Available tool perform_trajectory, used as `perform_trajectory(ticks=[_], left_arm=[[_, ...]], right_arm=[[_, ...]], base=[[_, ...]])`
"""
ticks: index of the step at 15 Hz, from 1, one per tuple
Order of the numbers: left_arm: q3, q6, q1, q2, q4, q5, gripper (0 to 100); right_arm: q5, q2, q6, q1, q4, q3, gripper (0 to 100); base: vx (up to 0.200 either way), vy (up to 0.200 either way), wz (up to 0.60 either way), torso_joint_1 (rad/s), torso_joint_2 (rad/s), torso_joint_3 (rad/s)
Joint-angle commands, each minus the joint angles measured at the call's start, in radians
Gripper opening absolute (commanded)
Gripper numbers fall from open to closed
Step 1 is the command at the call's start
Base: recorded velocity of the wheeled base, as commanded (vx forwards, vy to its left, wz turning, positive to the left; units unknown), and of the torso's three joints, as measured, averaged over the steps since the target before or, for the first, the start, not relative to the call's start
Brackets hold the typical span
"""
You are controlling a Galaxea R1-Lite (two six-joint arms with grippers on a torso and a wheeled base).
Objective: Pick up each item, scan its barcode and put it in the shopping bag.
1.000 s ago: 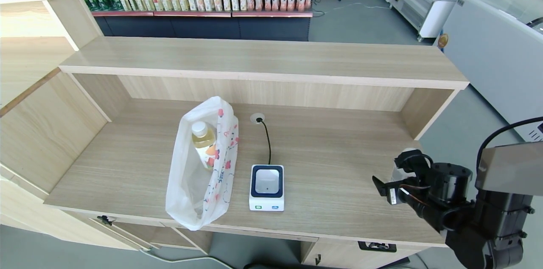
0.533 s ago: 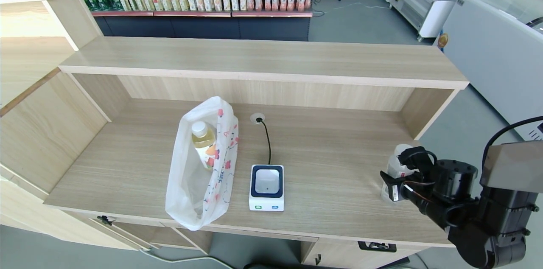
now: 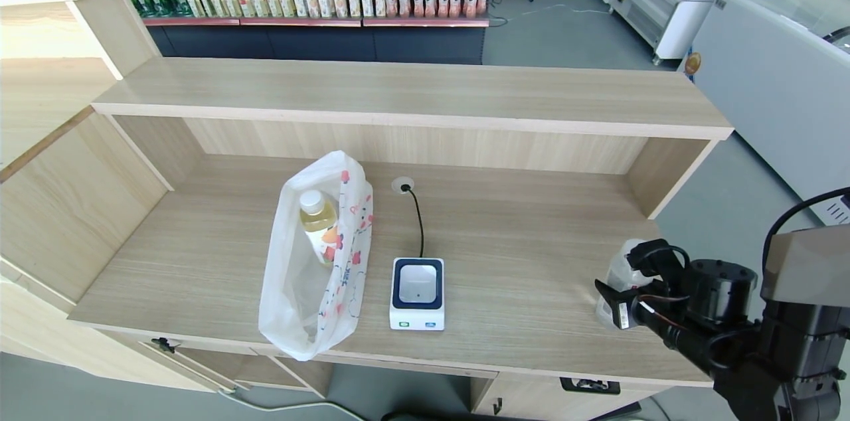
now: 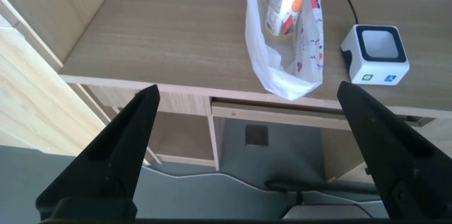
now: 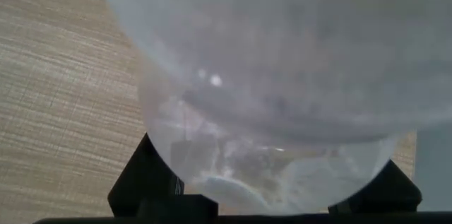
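So the thing to grab is the white bottle [image 3: 614, 268], standing upright at the far right end of the desk [image 3: 518, 235], close to the front edge and well apart from everything else. The right gripper [image 3: 624, 281] is down at it, with the bottle's cloudy round body [image 5: 268, 75] right up against the wrist camera. I honestly can't tell if it has clamped on or is just around it. My guess is thin translucent plastic, so fairly light, a bit squishy and slick on a curved wall. I'd take it around the middle of the body, where it's widest and most even, and squeeze gently so it doesn't dent or pop out sideways. I can't see how full it is, so the weight is a guess, and I can't see where its barcode is either. The shopping bag [image 3: 312, 275] sits on the left half of the desk, mouth gaping upward, soft and floppy. There's one tea bottle [image 3: 317, 218] with a white cap already leaning inside, with room beside it. The scanner [image 3: 417, 293] is just to the right of the bag, window facing up, with its cable [image 3: 418, 218] running to a hole at the back. The left gripper [image 4: 247, 88] hangs spread wide and empty out in front of the desk.
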State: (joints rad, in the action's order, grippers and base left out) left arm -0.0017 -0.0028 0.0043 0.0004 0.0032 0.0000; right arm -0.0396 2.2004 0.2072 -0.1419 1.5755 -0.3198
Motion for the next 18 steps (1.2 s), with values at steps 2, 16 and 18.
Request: perform_trajectory(ticks=[2, 16, 18], left_arm=[[0.000, 0.000, 0.000, 0.000, 0.000, 0.000, 100], [0.000, 0.000, 0.000, 0.000, -0.002, 0.000, 100], [0.000, 0.000, 0.000, 0.000, 0.000, 0.000, 100]], right_arm=[[0.007, -0.018, -0.003, -0.002, -0.005, 0.016, 0], [0.514, -0.496, -0.416, -0.067, -0.249, -0.045, 0], [0.583, -0.541, -0.402, -0.120, -0.250, -0.031, 0]], base=[[0.000, 0.000, 0.00, 0.000, 0.00, 0.000], [0.000, 0.000, 0.00, 0.000, 0.00, 0.000], [0.000, 0.000, 0.00, 0.000, 0.00, 0.000]])
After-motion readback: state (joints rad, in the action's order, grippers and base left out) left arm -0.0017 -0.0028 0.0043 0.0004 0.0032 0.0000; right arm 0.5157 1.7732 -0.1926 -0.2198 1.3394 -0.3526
